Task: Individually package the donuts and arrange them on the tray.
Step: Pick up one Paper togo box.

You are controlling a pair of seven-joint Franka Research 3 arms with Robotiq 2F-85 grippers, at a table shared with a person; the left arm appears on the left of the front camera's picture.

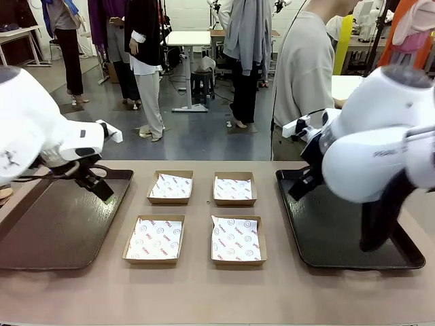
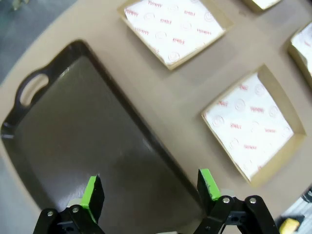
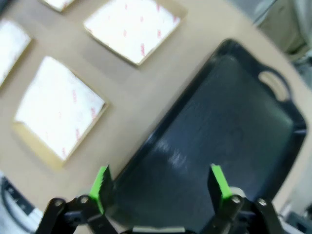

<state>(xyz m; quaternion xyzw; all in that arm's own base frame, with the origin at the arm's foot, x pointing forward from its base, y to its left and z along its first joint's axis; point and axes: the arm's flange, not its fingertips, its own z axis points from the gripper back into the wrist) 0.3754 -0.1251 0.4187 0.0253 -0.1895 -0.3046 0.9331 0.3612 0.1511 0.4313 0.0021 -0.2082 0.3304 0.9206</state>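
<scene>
No donuts are in view. A dark tray [image 1: 47, 231] lies at the table's left, and a second dark tray [image 1: 326, 238] lies at the right. My left gripper [image 1: 95, 185] hovers open over the far part of the left tray [image 2: 87, 122], its green pads [image 2: 91, 191] apart with nothing between them. My right gripper [image 1: 299, 190] hangs open over the far left corner of the right tray [image 3: 219, 122], green pads [image 3: 218, 179] spread and empty.
Several shallow cardboard boxes lined with printed white paper sit between the trays, such as the near left box [image 1: 155, 239] and the near right box [image 1: 236, 240]. A person [image 1: 306, 75] stands at the far side of the table.
</scene>
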